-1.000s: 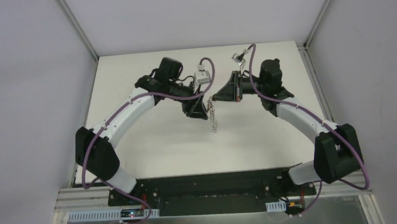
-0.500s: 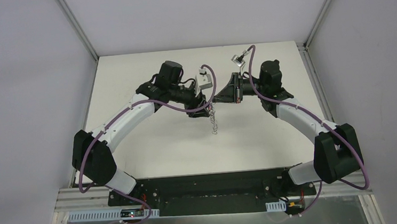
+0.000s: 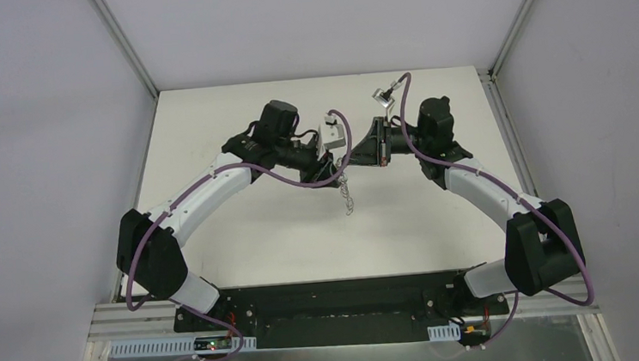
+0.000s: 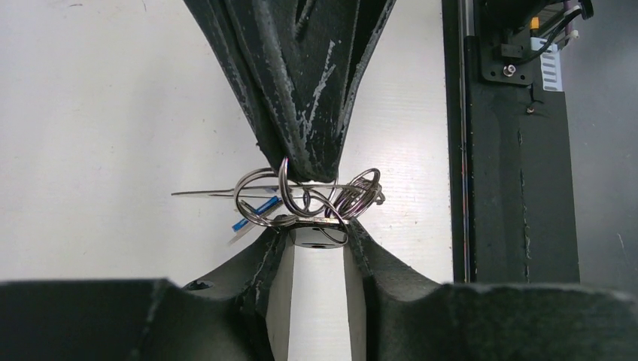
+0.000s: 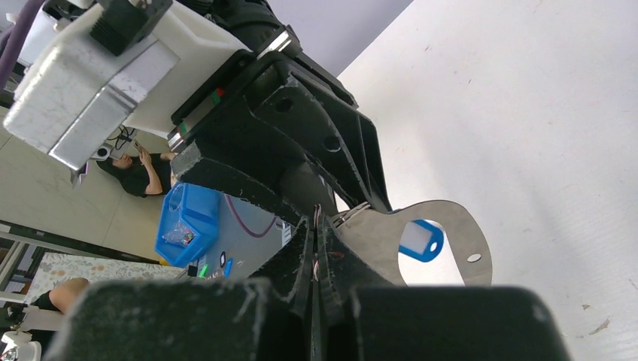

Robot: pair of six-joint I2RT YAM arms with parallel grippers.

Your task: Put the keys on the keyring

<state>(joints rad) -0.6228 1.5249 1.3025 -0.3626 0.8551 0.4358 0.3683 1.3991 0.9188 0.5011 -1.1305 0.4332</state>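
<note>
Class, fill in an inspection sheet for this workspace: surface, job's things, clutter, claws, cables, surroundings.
Surface: white table, faint scuffs.
Job's things: keyring held up between the two arms, its chain dangling; blue key tag close by, attachment unclear.
Clutter: nothing seen.
Claws: right claw shut on the keyring; left claw flanks a small metal piece, grip unclear.
Cables: purple cables run along both arms.
Surroundings: grey walls; blue bin beyond the table.

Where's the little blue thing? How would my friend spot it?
Find the white table, then the spot above its middle where the left gripper and right gripper meet. With the silver wire rings there is a small blue oval tag, the only coloured piece.
</note>
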